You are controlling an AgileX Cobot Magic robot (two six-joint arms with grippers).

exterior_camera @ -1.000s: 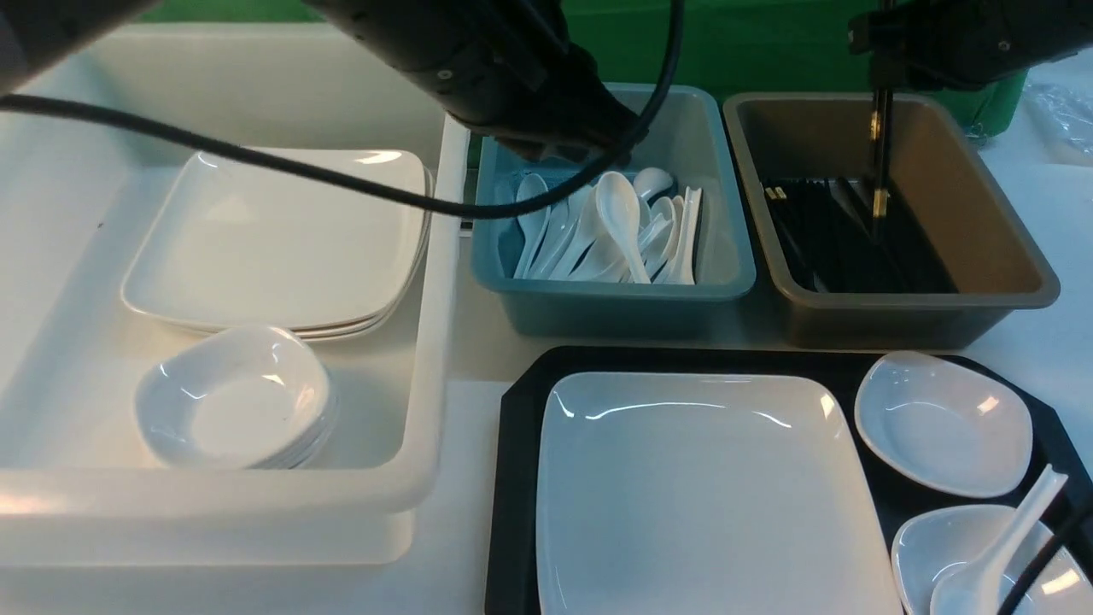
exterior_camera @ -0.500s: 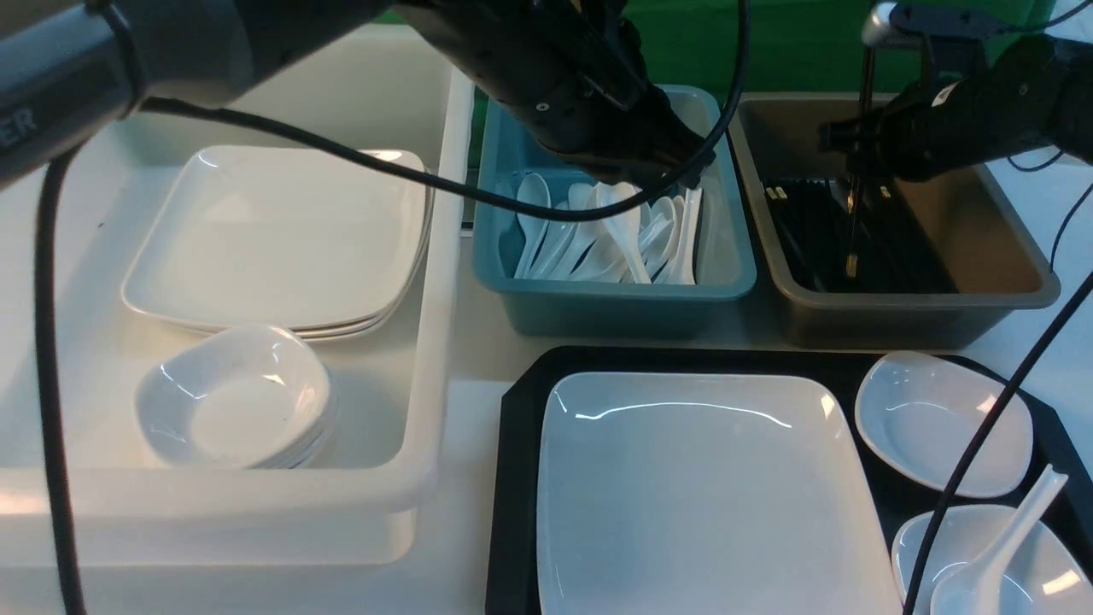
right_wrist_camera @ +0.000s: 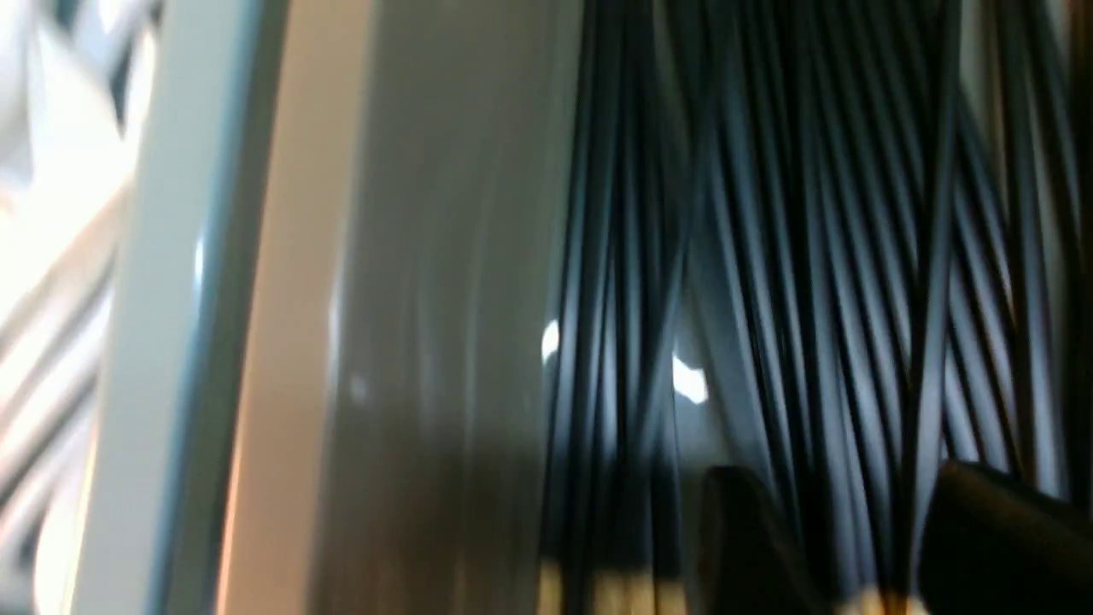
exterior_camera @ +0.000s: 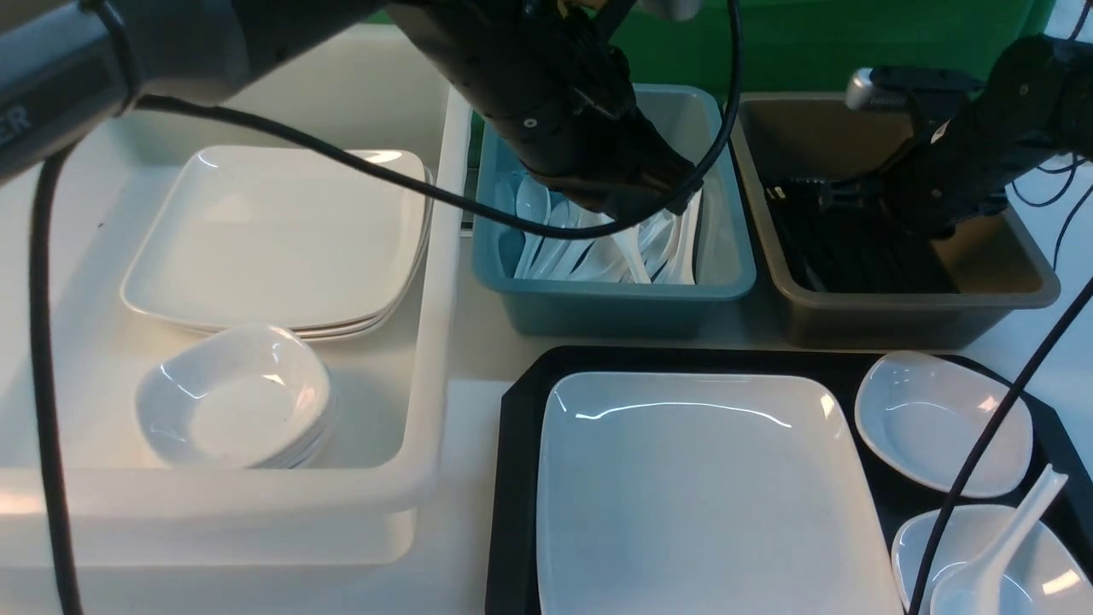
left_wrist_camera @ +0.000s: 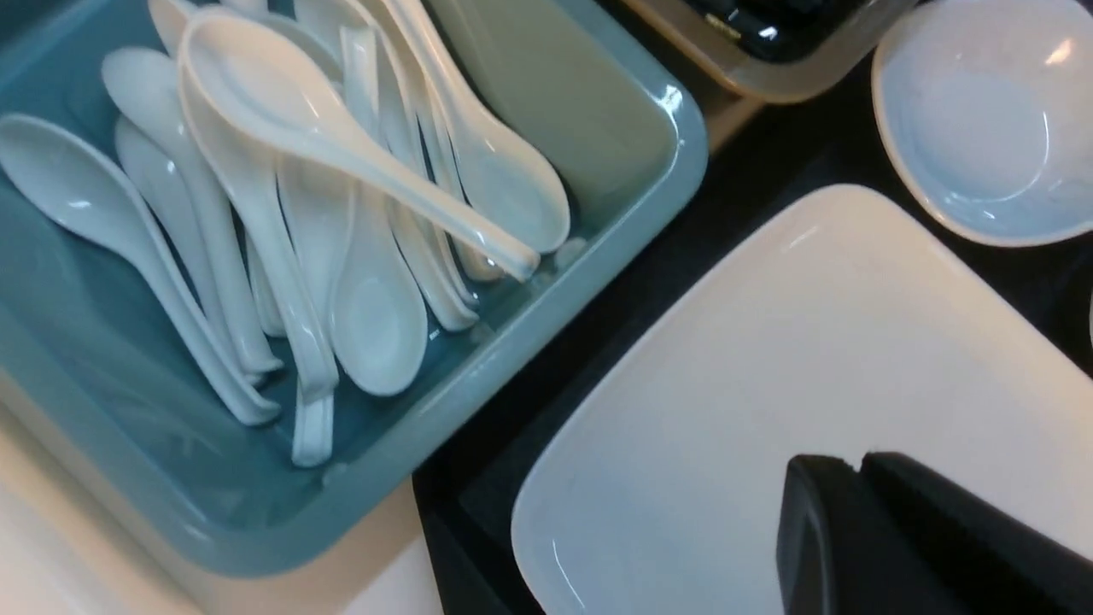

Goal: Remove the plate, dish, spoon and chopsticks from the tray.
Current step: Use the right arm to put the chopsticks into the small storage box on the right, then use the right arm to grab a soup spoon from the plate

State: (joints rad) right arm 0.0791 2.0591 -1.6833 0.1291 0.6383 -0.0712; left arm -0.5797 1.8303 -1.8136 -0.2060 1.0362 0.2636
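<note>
Dipping right gripper (right_wrist_camera: 854, 530): I've got it low inside the brown rectangular plastic tub (exterior_camera: 922, 301), fingers spread apart, black sticks showing in the gap. Can't tell from here whether a fingertip is touching any of them.
Chopsticks: long thin black sticks with gold bands (right_wrist_camera: 832, 384), a whole bunch lying in that brown tub. Honestly can't tell which pair is mine.
Left gripper (left_wrist_camera: 858, 465): fingers pressed together, nothing pinched. I have that arm over the blue rectangular plastic tub (exterior_camera: 615, 292).
Blue tub: glossy white soup spoons (exterior_camera: 630, 252) piled in there, handles every which way.
Plate: big glossy white one with rounded corners (exterior_camera: 700, 495), flat on the black plastic tray with cut-off corners (exterior_camera: 519, 478).
Dishes: I see two small white ones on the tray beside the plate, one nearer the brown tub (exterior_camera: 943, 423), one nearer my camera (exterior_camera: 922, 538).
Spoon: glossy white with a thick handle (exterior_camera: 1020, 521), bowl end in the nearer dish, handle sticking out over its rim.
White bin: big white plastic one (exterior_camera: 427, 342) off to the left, holding stacked white plates (exterior_camera: 282, 231) and stacked white bowls (exterior_camera: 235, 397).
</note>
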